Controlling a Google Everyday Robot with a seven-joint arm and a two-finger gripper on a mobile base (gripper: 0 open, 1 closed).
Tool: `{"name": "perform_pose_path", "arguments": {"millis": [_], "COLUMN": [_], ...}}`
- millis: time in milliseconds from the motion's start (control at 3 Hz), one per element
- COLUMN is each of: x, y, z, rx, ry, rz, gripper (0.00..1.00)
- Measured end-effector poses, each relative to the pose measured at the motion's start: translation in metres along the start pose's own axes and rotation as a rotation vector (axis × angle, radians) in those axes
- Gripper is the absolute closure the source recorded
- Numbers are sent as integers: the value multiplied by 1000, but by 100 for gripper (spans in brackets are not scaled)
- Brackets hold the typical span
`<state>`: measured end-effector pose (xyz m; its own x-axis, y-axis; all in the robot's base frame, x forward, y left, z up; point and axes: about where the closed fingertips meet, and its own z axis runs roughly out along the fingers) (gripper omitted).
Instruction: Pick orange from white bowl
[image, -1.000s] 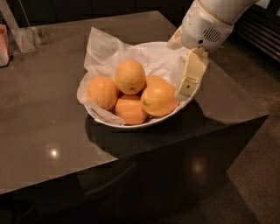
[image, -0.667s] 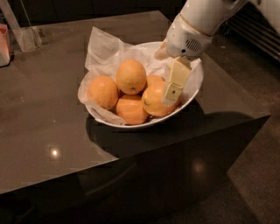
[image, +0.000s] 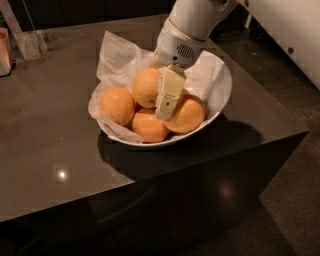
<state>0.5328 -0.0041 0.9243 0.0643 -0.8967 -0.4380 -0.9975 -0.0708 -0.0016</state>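
Observation:
The white bowl (image: 220, 95), lined with crumpled white paper, stands on a dark table and holds several oranges. The orange (image: 145, 86), large and pale yellow-orange, sits on top at the back of the pile. Two smaller, deeper-orange fruits lie at the left (image: 117, 105) and front (image: 149, 126), and a wider oval one (image: 189, 116) lies at the right. My gripper (image: 166, 102) reaches down into the bowl from the upper right. It hangs just right of the orange, between it and the oval fruit, and hides part of both.
The dark glossy table (image: 50, 150) has its front edge and right corner close to the bowl. A clear container (image: 30, 44) and a pink object (image: 4, 50) stand at the far left. The floor lies to the right.
My gripper has moved left from over the bowl's right rim to the middle of the bowl, next to the top orange. The oranges have not moved.

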Motion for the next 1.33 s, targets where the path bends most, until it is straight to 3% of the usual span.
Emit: {"name": "perform_pose_path", "arguments": {"millis": [1333], "x": [-18], "y": [2], "z": [19], "rx": [-34], "ry": [1], "rz": [14], "gripper": [0]}}
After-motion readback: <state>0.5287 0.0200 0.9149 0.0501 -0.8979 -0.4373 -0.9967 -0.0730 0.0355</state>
